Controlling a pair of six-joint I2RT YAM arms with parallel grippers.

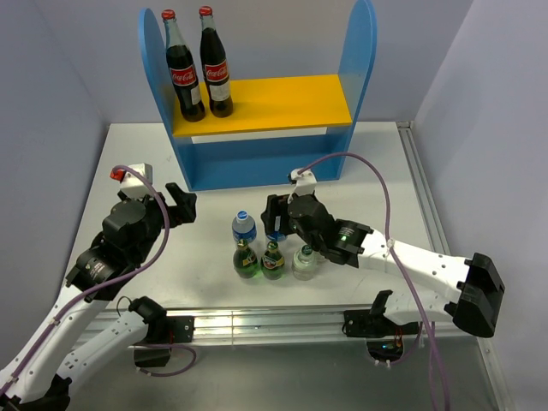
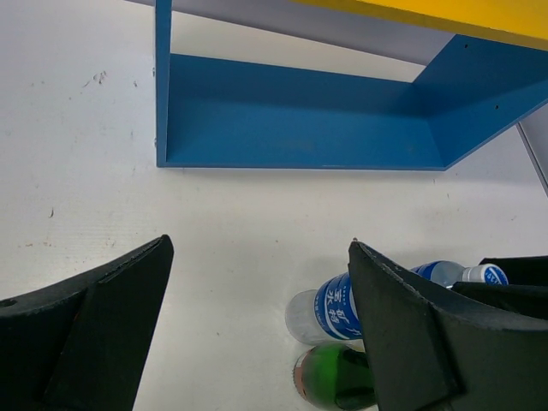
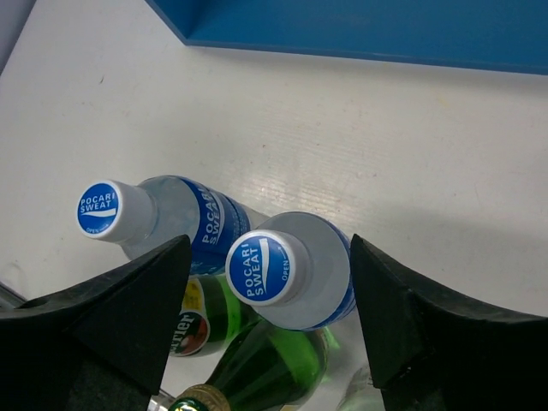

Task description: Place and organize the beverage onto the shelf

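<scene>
The blue shelf (image 1: 358, 64) stands at the back with a yellow upper board (image 1: 274, 98); its blue base shows in the left wrist view (image 2: 300, 120). Small bottles stand in a cluster on the table. One blue-capped water bottle (image 1: 244, 227) stands free. My right gripper (image 1: 276, 221) is open, with its jaws on either side of the second blue-capped bottle (image 3: 261, 267) and apart from it. Two green glass bottles (image 1: 247, 257) (image 1: 273, 259) and a clear pale-capped bottle (image 1: 305, 261) stand in front. My left gripper (image 1: 182, 205) is open and empty, left of the cluster.
Two tall red-capped cola bottles (image 1: 184, 73) (image 1: 216, 68) stand on the left of the yellow board. A metal rail (image 1: 274, 321) runs along the table's near edge. Grey walls close in left and right. The second blue-capped bottle is in view.
</scene>
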